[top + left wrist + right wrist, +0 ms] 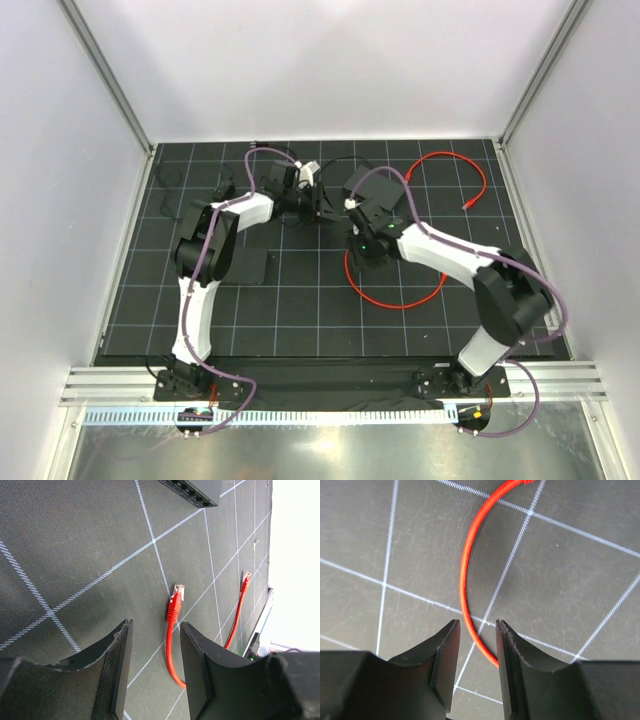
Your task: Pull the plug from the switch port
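the glossy red cable point(465, 570) ends in a ribbed red plug with clear tip point(176, 600), lying loose on the dark woven white-gridded mat point(75, 545), apart from the boxy black switch point(192, 490). left gripper point(156, 627) and right gripper point(477, 624) fingers are spread, pinching nothing. matte white walls point(330, 60) surround.

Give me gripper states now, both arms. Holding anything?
Left gripper: open, holding nothing; red plug lies on the mat ahead.
Right gripper: open, holding nothing; red cable on the mat below the gap.

Your left arm point(190, 320) and right arm point(445, 250) are white with black joints. Purple cables point(248, 168) loop along them.
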Available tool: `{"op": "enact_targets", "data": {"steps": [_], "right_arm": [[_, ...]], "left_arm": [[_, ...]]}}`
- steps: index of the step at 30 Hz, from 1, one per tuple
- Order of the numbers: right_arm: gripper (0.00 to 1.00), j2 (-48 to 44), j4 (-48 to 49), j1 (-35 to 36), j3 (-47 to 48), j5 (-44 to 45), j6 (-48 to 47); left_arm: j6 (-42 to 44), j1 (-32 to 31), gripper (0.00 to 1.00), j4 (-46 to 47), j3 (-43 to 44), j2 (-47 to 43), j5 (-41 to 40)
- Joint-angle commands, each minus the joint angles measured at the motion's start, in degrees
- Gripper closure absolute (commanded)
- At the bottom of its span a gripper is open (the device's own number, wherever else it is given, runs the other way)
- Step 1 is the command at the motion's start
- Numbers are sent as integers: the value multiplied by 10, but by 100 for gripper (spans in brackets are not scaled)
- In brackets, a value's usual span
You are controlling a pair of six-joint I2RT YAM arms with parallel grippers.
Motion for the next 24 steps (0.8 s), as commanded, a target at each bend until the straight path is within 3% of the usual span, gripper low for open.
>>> {"op": "enact_targets", "data": {"steps": [1,13,24], "right_arm": [[58,34,-29,8,79,36,-11],[65,192,-115,31,239,94,8],[71,239,-133,33,255,115,22]], "left_arm": [[8,0,54,29,-3,-31,-3],[-12,20,55,29,0,-15,-4],[-23,29,55,42,-3,-12,8]]}}
